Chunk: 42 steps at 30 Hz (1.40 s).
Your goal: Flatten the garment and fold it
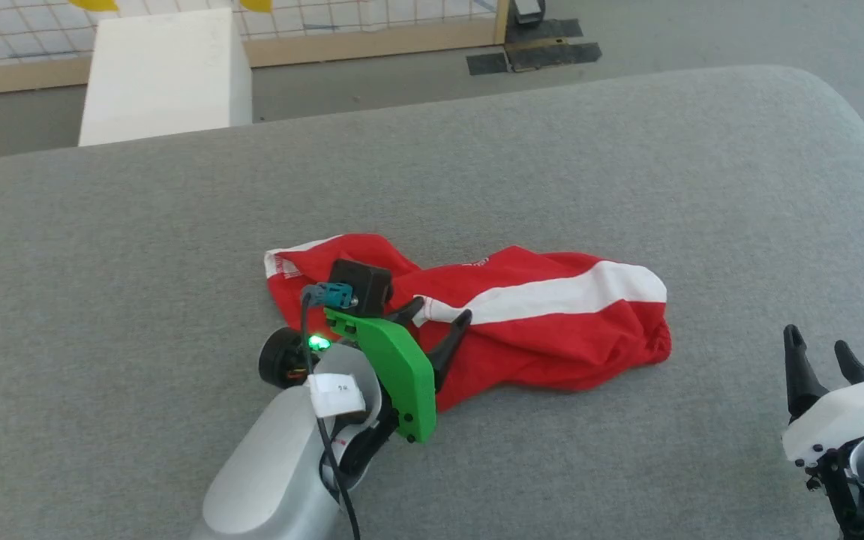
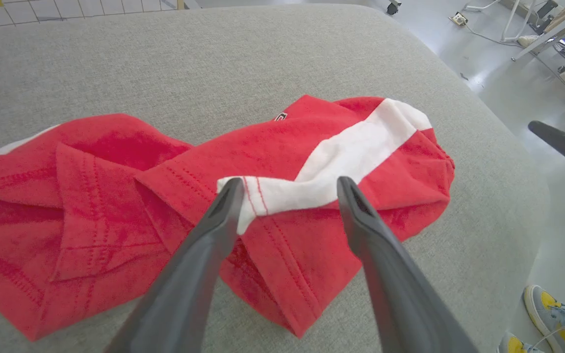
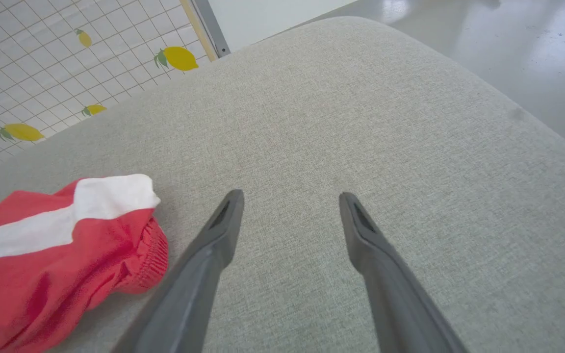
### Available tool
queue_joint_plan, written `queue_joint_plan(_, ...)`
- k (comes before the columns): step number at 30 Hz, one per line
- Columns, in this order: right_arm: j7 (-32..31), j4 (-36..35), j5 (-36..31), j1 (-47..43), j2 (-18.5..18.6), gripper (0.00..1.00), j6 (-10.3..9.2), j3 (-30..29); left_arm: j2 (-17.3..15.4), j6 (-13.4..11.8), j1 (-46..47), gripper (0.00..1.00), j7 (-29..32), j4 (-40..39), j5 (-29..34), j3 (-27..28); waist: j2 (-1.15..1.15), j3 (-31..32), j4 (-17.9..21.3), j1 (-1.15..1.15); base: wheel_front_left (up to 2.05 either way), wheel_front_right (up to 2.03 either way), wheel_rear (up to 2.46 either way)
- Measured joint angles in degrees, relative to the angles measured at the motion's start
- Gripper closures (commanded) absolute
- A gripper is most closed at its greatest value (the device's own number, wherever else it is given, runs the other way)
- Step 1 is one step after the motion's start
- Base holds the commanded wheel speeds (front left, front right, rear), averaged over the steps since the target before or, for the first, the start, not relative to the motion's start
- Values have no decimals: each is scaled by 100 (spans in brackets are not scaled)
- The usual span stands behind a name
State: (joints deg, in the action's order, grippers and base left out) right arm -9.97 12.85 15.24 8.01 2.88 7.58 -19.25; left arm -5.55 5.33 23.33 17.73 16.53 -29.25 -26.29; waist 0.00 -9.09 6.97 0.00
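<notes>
Left gripper (image 2: 290, 184), fingers spread, poised over the white-trimmed hem of the crumpled red garment (image 2: 115, 206) lying mid-surface on grey upholstery (image 1: 552, 150); right gripper (image 3: 290, 196) likewise spread, just beside it; fabric judged thin and limp, best pinched at hem corners

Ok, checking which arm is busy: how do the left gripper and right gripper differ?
The left gripper is over the garment, fingers either side of its white band; the right gripper is over grey padding beside it. The left gripper's wrist carries a green plate; the right gripper's is white. Both are open.
</notes>
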Motion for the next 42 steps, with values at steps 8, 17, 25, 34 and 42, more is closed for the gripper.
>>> queue_joint_plan(8, 67, 85, 45, 2, 0, 0, 0, 46, -155, -68, 93, 100, -104, 229, 236, -41, 0, -137, 82, 0, 0, 0, 0)
queue_joint_plan(17, 126, 188, 86, 30, -1, 0, 0, 143, -129, -7, 162, 100, -525, 244, 177, -70, 0, -100, -129, 0, 0, 0, 0)
queue_joint_plan(25, 143, 207, 87, 25, -1, 0, 0, 119, -196, -241, 71, 100, -1034, -544, -214, 560, 0, -6, -392, 0, 0, 0, 0)
queue_joint_plan(34, 138, 212, 89, 19, -4, 0, 0, 296, -772, -1310, -1377, 100, -1092, -1114, -598, 1847, 0, 102, -768, 0, 0, 0, 0)
queue_joint_plan(42, 134, 269, 90, 18, -3, 0, 0, 433, -682, -1648, -2162, 0, -1005, -590, -1140, 2324, 0, 145, -994, 0, 0, 0, 0)
